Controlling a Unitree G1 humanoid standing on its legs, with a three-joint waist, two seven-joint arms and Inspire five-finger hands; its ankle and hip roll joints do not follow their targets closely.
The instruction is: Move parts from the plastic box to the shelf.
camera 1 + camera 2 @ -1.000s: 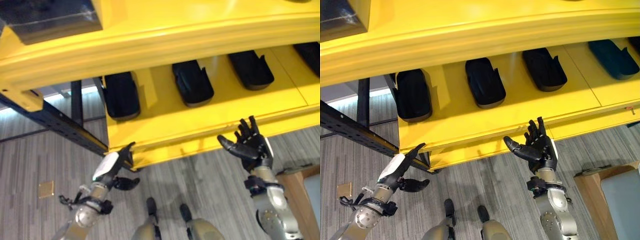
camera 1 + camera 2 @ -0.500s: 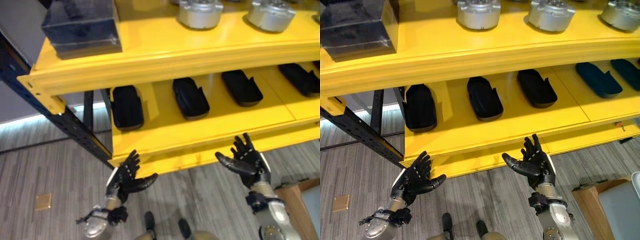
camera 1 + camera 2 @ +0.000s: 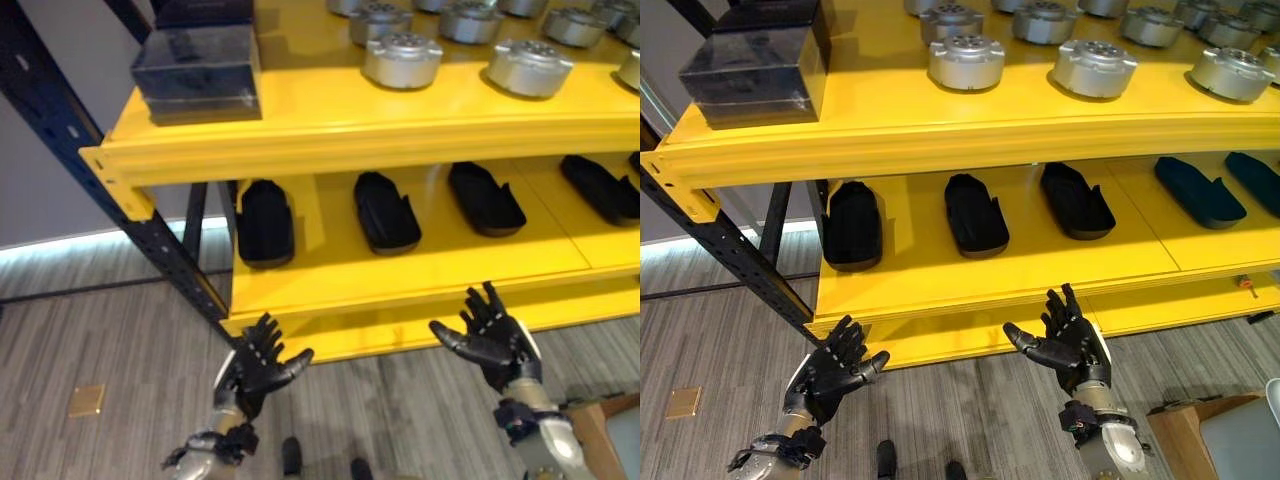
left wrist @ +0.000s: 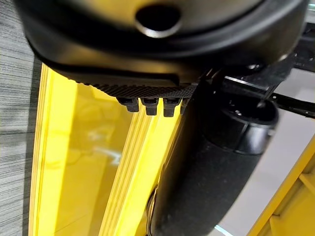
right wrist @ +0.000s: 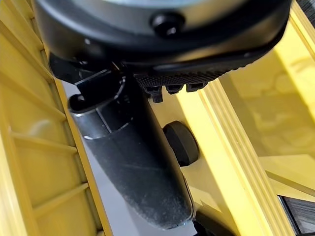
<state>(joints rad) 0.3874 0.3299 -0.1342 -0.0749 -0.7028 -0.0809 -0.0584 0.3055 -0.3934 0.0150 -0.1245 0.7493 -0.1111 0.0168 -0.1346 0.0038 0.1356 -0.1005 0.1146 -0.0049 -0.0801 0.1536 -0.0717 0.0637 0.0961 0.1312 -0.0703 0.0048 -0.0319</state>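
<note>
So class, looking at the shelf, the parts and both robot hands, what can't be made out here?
- The plastic box: I can't identify it.
- Dark block: its contents are too dim.
- Black parts: the rightmost ones are cut off by the eye views' edge.
- Left hand and right hand: the wrist views hide their fingertips behind the palms.

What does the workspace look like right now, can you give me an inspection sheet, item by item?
Surface: yellow shelf with an upper and a lower deck on a dark blue frame.
Job's things: round silver parts in rows on the upper deck; black oblong parts side by side on the lower deck.
Clutter: dark box at the upper deck's left end; small tan square on the floor.
Hands: left hand and right hand both open and holding nothing, raised in front of the lower deck's edge.
Cables: nothing seen.
Surroundings: grey striped floor; wooden item at lower right.
</note>
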